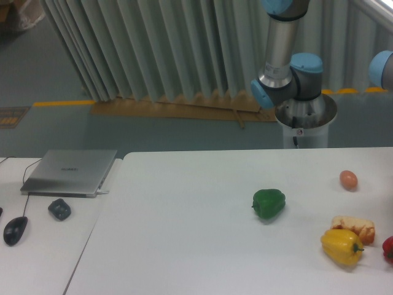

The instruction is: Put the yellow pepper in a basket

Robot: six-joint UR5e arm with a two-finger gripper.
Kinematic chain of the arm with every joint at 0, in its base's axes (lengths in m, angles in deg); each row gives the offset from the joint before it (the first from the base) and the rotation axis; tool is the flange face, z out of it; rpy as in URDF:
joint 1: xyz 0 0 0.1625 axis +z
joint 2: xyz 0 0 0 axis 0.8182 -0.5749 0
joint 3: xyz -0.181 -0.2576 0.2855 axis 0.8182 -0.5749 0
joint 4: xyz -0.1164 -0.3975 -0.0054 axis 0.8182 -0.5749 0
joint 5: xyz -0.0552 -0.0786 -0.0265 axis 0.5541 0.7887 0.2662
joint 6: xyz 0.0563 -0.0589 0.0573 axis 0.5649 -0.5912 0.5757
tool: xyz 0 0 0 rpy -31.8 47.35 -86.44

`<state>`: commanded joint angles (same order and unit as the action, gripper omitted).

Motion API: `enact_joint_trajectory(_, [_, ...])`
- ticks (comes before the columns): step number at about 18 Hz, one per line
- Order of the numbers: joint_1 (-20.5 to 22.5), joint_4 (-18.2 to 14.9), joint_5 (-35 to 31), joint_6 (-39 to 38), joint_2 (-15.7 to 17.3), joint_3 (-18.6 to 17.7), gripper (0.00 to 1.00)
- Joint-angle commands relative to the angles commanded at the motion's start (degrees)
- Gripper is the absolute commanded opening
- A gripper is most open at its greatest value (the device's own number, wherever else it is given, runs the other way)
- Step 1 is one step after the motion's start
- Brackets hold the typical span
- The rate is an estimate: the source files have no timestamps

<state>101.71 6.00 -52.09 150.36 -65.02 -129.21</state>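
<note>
While the yellow pepper (341, 246) is lying at the lower right of the frame, touching the bread lump (354, 226) behind it and well apart from the green pepper (269, 203), its glossy skin is suggesting a light, rigid, slippery body. A grasp across the widest part is looking safer than one on the stem. Only the arm (286, 55) is showing at upper right; the gripper is sitting out of frame, opening unknown. No basket is showing

You have one fixed view, raised, looking down across the white table (184, 233) toward the arm's base (305, 120) at 1 o'clock, pleated curtain (159, 49) at 12, from moderately far.
</note>
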Motion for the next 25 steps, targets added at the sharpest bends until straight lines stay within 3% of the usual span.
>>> enact_joint_trajectory(8, [-4.82,0.7,-0.52,5.79,-1.49,1.75,1.0])
enact_joint_trajectory(11, [-8.51,0.53,-5.87,12.72,-2.99,3.6,1.0])
enact_joint_trajectory(17, [-15.81,0.88,-7.81,15.64,-4.92,5.98,1.0])
enact_joint_trajectory(20, [-19.59,1.58,-14.22,15.99,-6.93,7.38,1.0])
enact_joint_trajectory(25, [-21.71,1.76,-19.15,18.18,-8.88,7.47,1.0])
